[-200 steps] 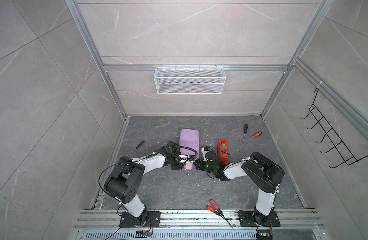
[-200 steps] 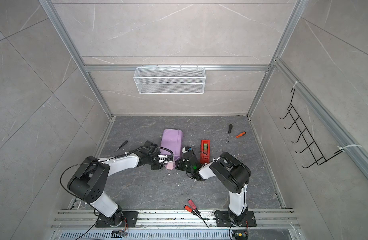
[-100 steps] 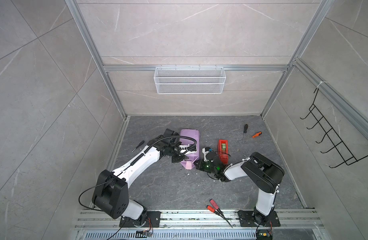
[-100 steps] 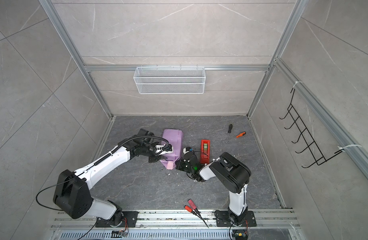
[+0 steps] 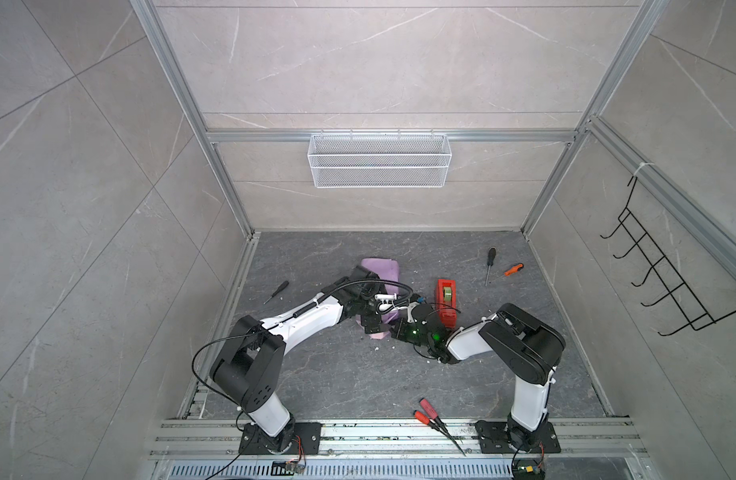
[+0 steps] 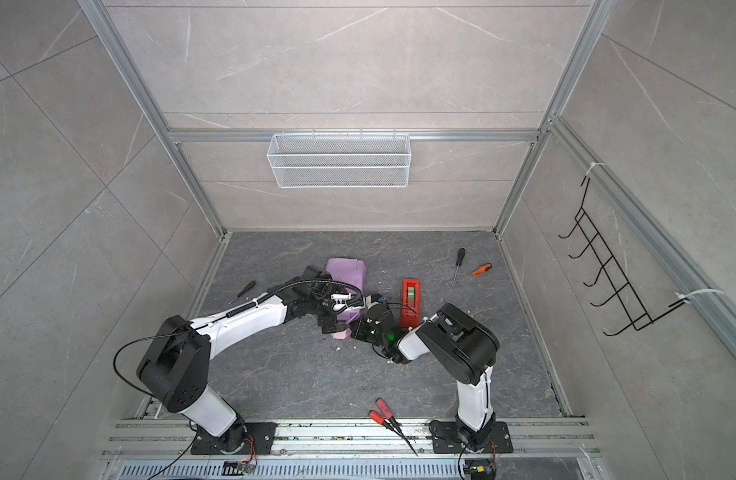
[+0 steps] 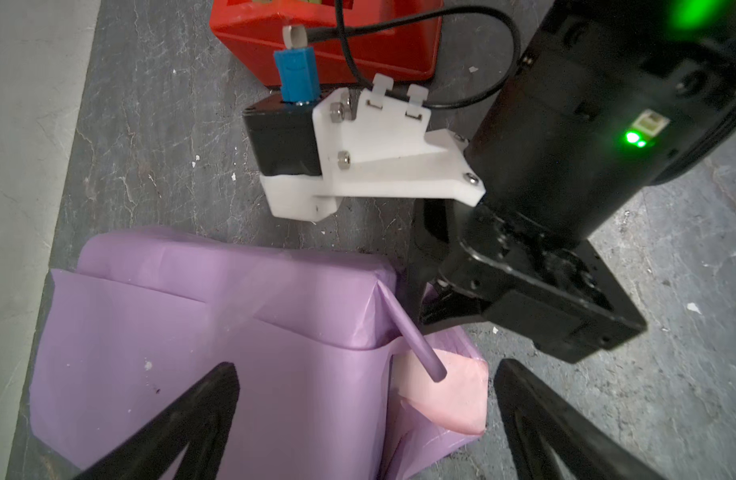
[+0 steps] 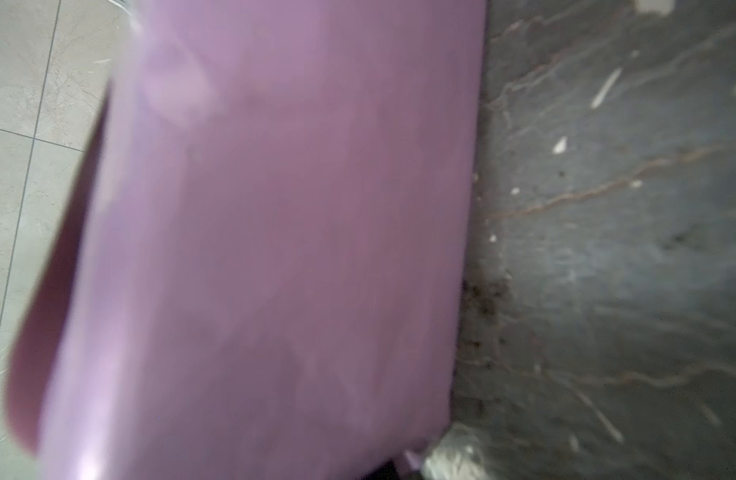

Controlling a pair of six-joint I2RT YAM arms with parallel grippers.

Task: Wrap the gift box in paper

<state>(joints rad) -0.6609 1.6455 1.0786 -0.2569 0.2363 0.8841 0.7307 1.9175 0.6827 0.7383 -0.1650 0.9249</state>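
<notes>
The gift box is hidden, presumably inside the lilac paper (image 7: 216, 332), which lies folded into a parcel just beside the red tape dispenser (image 7: 324, 45). The wrap looks nearly done, but a pink flap (image 7: 445, 395) still juts out loose at one end. The left tool (image 7: 364, 365) hangs wide open over it. The right tool (image 7: 433, 303), closed, sits at the parcel's dispenser-side corner.

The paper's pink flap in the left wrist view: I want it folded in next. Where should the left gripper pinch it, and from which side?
Probably pinch the pink flap at its free outer corner, coming from the side away from the shut right gripper. It is a loose, thin tab jutting past the end of the wrapped paper, and it lies between the fingers of the open left gripper.
</notes>
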